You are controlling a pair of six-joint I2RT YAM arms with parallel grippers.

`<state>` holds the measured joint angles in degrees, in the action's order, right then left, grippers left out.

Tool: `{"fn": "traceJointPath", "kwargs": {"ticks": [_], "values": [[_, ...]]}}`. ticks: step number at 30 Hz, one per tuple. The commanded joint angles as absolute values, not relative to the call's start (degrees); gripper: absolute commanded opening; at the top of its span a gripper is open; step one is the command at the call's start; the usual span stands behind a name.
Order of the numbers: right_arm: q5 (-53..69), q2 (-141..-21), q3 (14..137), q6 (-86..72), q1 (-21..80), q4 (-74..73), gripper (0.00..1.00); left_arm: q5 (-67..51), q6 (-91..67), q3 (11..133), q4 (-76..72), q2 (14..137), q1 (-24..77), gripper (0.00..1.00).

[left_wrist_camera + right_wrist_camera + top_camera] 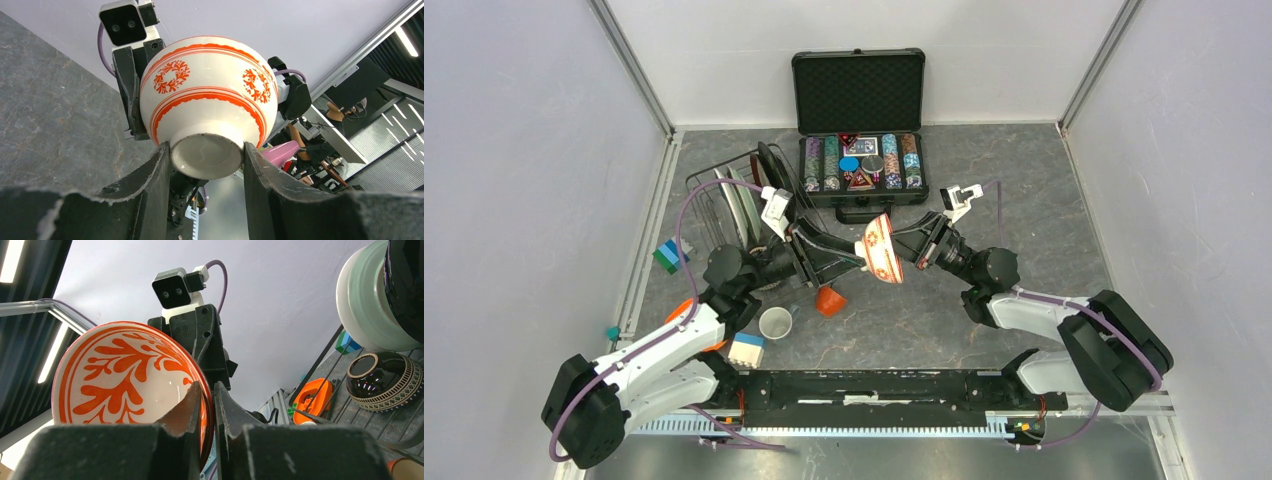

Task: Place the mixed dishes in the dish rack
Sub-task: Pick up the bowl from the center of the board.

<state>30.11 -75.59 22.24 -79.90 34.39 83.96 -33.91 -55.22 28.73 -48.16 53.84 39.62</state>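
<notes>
Holding the bowl (882, 250) up off the table (1024, 230) btw both grippers. Right gripper (207, 395) is clamped on the rim, one finger inside and one outside. The bowl is tipped on edge, its orange-patterned inside facing my right wrist cam. Left gripper (207, 150) comes in from the opposite side and straddles the foot ring. Both fingers (155, 175) sit against the foot, so I read it as gripping too. Dish rack (699, 185) stands just beside the left gripper's wrist, on its outer side, w/ plates (729, 205) upright in it. Orange cup (829, 300) and white cup (775, 322) sit on the table, nearer the bases than the left gripper.
</notes>
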Motion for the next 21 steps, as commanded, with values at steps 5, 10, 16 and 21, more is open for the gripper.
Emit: {"fn": "traceJointPath", "kwargs": {"ticks": [5,10,16,21], "values": [[29.9,-76.1,22.4,-79.9,34.4,95.2,0.35,-32.0,-53.1,30.5,-50.7,52.9,39.7,0.02],[29.8,-75.8,22.3,-79.4,34.4,94.3,0.44,-31.6,-52.7,30.6,-49.8,52.4,39.6,0.02],[28.9,-74.6,21.8,-77.2,34.5,90.2,0.55,-30.0,-50.0,31.3,-44.4,50.6,39.6,0.02],[27.3,-71.9,21.7,-72.4,34.5,81.8,0.66,-28.1,-48.0,31.6,-40.0,48.9,39.6,0.02]]}}
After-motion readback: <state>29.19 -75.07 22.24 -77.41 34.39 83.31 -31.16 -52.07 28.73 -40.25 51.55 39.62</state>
